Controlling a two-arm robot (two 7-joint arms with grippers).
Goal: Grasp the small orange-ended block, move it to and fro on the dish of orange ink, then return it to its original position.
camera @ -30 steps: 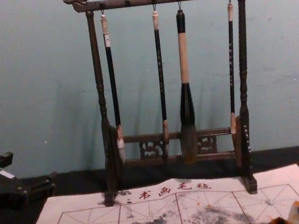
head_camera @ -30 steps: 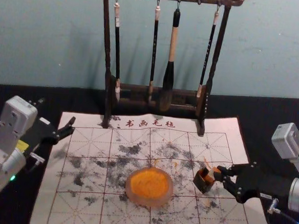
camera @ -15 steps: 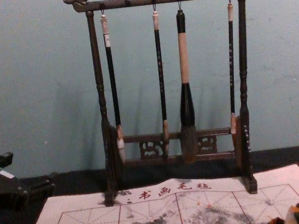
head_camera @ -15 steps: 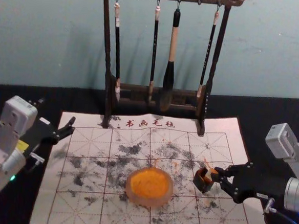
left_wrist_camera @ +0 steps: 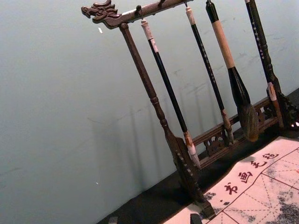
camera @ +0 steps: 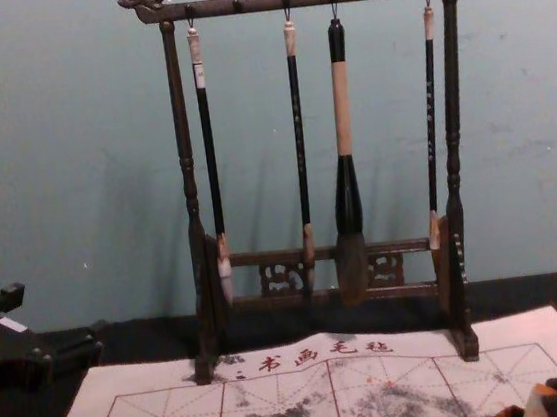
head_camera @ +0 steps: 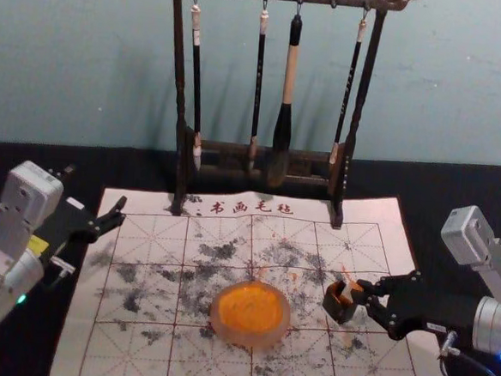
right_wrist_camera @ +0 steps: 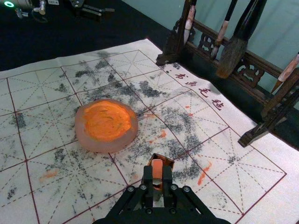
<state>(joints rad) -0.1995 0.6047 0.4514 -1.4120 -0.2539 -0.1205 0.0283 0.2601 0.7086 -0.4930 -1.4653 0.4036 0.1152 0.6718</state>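
Observation:
My right gripper (head_camera: 369,294) is at the small dark box (head_camera: 339,304) on the right part of the mat. In the right wrist view its fingers are shut on the small orange-ended block (right_wrist_camera: 157,169), with the gripper (right_wrist_camera: 157,178) directly over the box (right_wrist_camera: 170,160). The block's lower end is hidden, and how deep it sits in the box I cannot tell. The round dish of orange ink (head_camera: 250,312) lies left of the box, apart from it. Parked at the left, my left gripper (head_camera: 95,196) stands open, its fingertips wide apart.
The white gridded mat (head_camera: 136,352) with black and orange smudges lies on a black table (head_camera: 470,188). Behind the dish rises a dark wooden rack (camera: 185,159) with several hanging brushes, its feet on the mat's far edge.
The right gripper has shifted slightly left and the block has come lower at the box. The left arm and the dish have kept their places.

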